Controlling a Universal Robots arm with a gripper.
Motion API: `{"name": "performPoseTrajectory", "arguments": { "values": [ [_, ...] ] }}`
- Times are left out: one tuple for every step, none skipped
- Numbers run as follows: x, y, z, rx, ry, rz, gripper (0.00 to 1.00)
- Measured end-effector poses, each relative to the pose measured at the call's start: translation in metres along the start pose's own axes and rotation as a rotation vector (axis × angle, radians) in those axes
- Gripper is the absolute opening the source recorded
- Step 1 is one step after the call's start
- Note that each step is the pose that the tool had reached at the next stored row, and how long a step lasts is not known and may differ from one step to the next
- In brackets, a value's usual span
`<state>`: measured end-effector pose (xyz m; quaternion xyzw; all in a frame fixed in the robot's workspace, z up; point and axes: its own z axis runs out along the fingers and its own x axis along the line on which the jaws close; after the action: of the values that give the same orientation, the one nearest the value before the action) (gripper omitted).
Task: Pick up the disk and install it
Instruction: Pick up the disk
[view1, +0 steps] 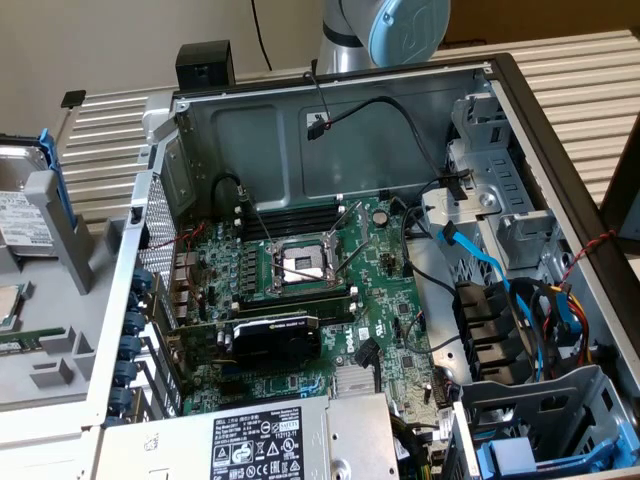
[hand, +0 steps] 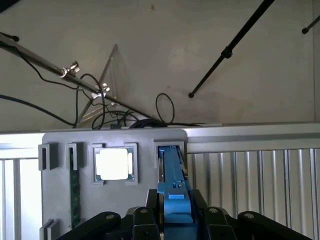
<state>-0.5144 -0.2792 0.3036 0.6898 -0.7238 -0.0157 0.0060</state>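
The disk stands on edge in a slot of a grey holder at the exterior view's far left, its white label showing and its blue carrier rising along one side. In the wrist view I look along the disk's blue top edge, which is still seated in its slot in the holder. My gripper straddles the near end of that edge. A black finger presses against each side of the blue carrier.
The holder also carries a square silver chip and a green memory stick. An open computer case holds the motherboard, a labelled power supply, metal drive bays and loose cables. A slatted table lies underneath.
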Motion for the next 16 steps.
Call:
{"name": "performPoseTrajectory", "arguments": {
  "values": [
    [0.0,0.0,-0.0001,0.0002,-0.0001,0.0,0.37],
    [0.0,0.0001,-0.0007,0.0001,0.0,0.0,0.37],
    [0.0,0.0002,-0.0016,0.0,0.0001,0.0,0.37],
    [0.0,0.0002,-0.0027,0.0001,0.0,0.0,0.37],
    [0.0,0.0002,-0.0038,0.0001,0.0,0.0,0.37],
    [0.0,0.0003,-0.0047,0.0003,0.0,0.0,0.37],
    [0.0,0.0004,-0.0051,0.0006,0.0,0.0,0.37],
    [0.0,0.0004,-0.0054,0.0009,-0.0001,0.0,0.37],
    [0.0,0.0004,-0.0059,0.0008,0.0,0.0,0.37],
    [0.0,0.0005,-0.0067,0.0006,0.0,0.0,0.37],
    [0.0,0.0005,-0.0076,0.0006,0.0,0.0,0.37],
    [0.0,0.0006,-0.0087,0.0006,0.0,0.0,0.37],
    [0.0,0.0007,-0.0098,0.0006,0.0,0.0,0.37],
    [0.0,0.0008,-0.011,0.0006,0.0,0.0,0.37],
    [0.0,0.0009,-0.0122,0.0007,0.0,0.0,0.37],
    [0.0,0.001,-0.0134,0.0007,0.0,0.0,0.37]
  ]
}}
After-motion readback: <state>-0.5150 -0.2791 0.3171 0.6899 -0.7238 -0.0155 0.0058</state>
